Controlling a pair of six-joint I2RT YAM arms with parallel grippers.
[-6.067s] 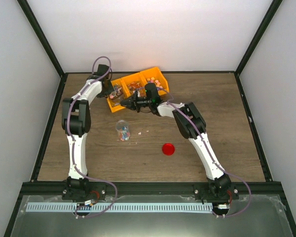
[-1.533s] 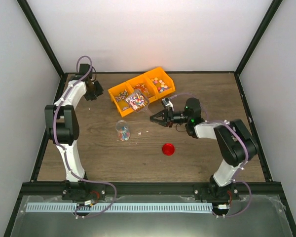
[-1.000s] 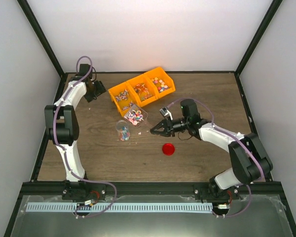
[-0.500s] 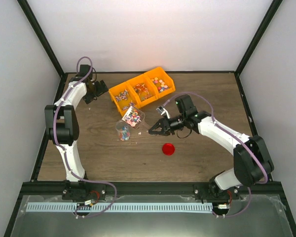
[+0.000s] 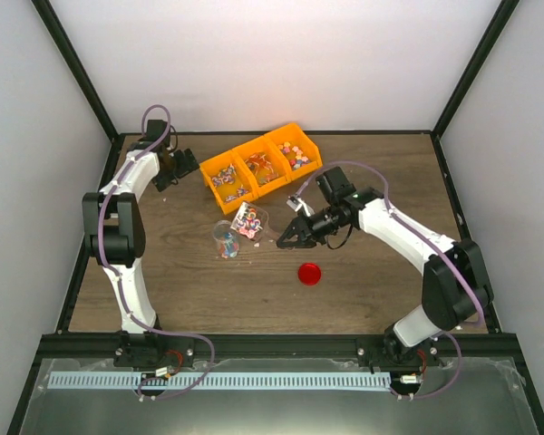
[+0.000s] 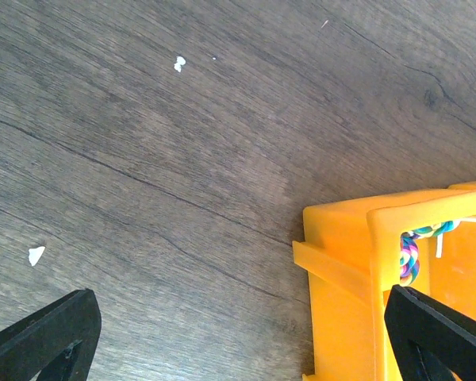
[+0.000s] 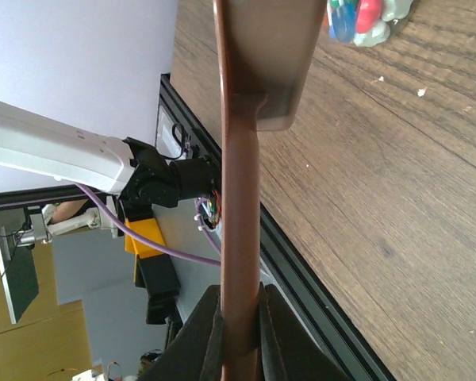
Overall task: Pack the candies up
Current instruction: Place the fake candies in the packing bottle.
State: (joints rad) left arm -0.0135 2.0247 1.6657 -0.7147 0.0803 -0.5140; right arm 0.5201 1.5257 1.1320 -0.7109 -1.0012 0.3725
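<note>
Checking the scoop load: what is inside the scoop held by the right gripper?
Multicoloured candies lie in the bowl of the scoop, seen from above. Pieces beneath the top layer are covered and cannot be counted.

The left arm (image 5: 118,227) is stretched up the left side, elbow folded, wrist turned inward at the far end. The left gripper (image 5: 179,169) is held wide open, pointed down. The right arm (image 5: 403,237) is bent in toward the middle, and the right gripper (image 5: 286,240) is clamped tight on a scoop handle (image 7: 239,238), with the fingers aimed left.
</note>
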